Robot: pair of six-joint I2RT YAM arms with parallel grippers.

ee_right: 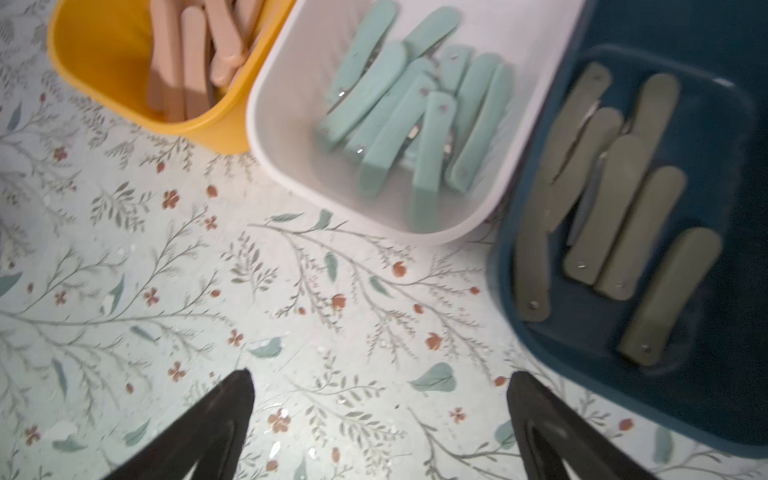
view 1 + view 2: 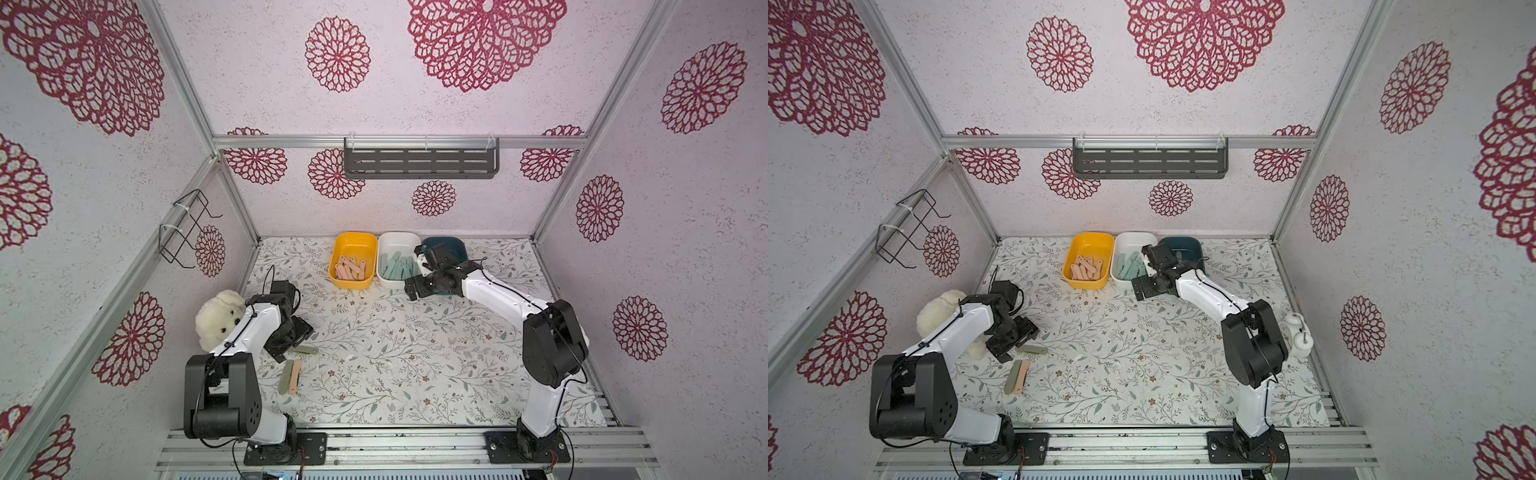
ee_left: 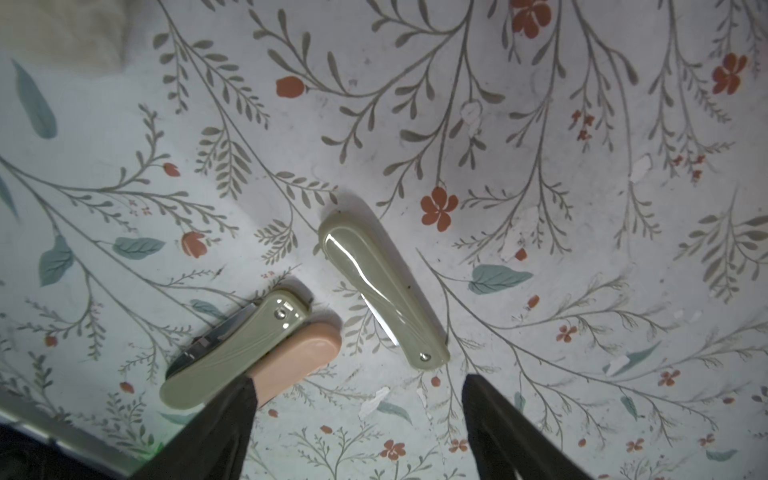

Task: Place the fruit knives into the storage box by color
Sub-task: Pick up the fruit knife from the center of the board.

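Three fruit knives lie on the flowered table by my left arm: a lone olive knife, and a second olive knife side by side with a pink knife. My left gripper hovers over them, open, nothing between its fingers. At the back stand a yellow box of pink knives, a white box of teal knives and a blue box of olive knives. My right gripper hangs open and empty in front of the white and blue boxes.
A white plush toy sits against the left wall behind my left arm. A white object stands at the table's right edge. A dark shelf hangs on the back wall and a wire rack on the left wall.
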